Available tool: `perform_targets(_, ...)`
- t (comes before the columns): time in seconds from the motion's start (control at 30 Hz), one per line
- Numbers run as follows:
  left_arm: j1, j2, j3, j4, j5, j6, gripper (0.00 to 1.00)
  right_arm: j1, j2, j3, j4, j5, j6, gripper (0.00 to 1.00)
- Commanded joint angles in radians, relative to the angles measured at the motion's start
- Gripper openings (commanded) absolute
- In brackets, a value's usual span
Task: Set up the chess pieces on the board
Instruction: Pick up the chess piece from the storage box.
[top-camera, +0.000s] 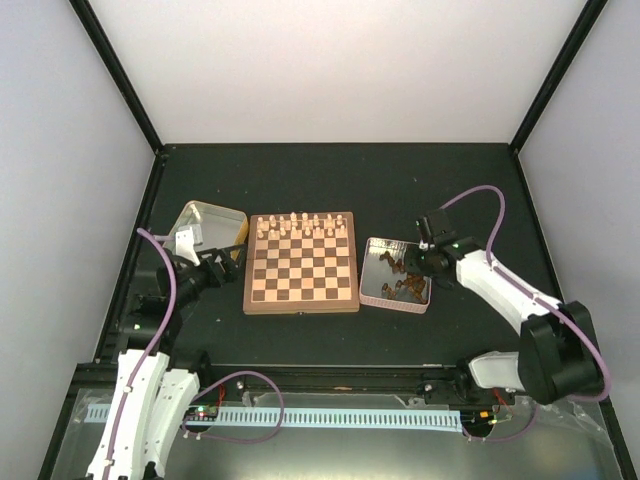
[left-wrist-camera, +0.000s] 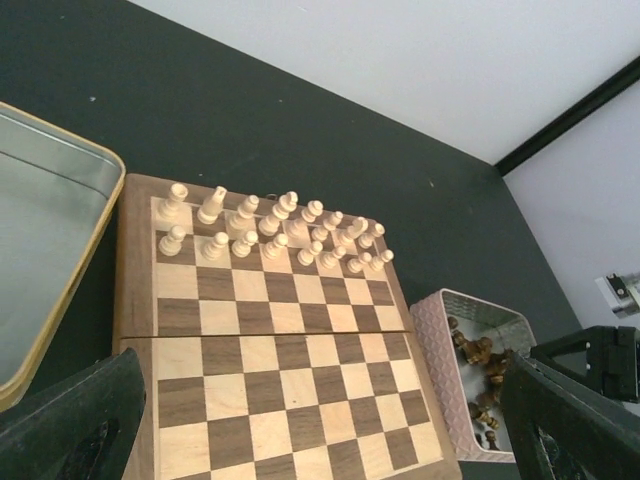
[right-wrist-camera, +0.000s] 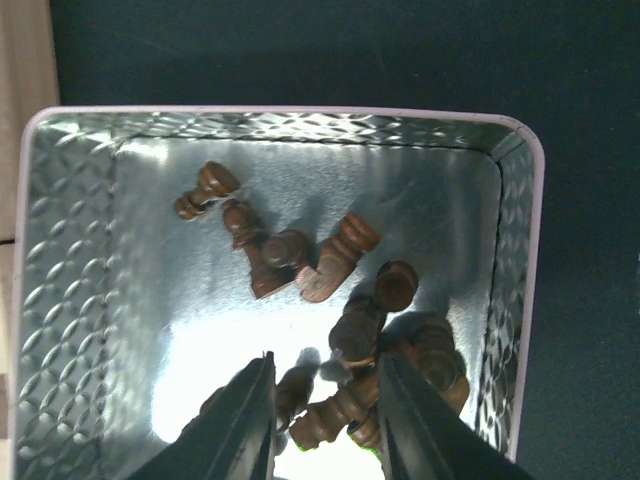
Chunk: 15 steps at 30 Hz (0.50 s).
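Overhead, the board lies in the middle of the dark surface, with cream pieces standing in its two far rows. A gold-rimmed tin sits just beside its left edge and a silver tin with a pink rim just beside its right edge. From up there the dark chess pieces are only brown specks inside the silver tin. The right wrist camera shows them plainly: they lie on their sides in a loose heap on the tin's shiny floor, mostly toward one end, none on the board.

That same camera shows the right claw reaching down into the tin, its jaws partly closed with a gap between them. Two or three dark pieces lie in that gap — one looks to touch the left finger, but I cannot tell whether anything is actually pinched.

The left wrist camera looks across the board from its near left corner. The left claw hangs with its jaws spread wide, one finger at each bottom corner of the view, holding nothing and touching nothing. Overhead it sits just off the board's left edge, near the gold-rimmed tin.

White walls close in the surface on three sides, with black posts at the corners.
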Motion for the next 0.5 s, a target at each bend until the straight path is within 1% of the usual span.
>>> perform_targets(0.0,0.005,0.016,-0.006,0.026,-0.058,0.009,0.99,0.012,0.062,0.051,-0.002,0.077,-0.026,0.27)
perform_targets(0.47,0.005,0.049,-0.032,0.093,-0.069,0.01,0.99,0.036,0.16,0.067,-0.019,0.113,-0.01,0.24)
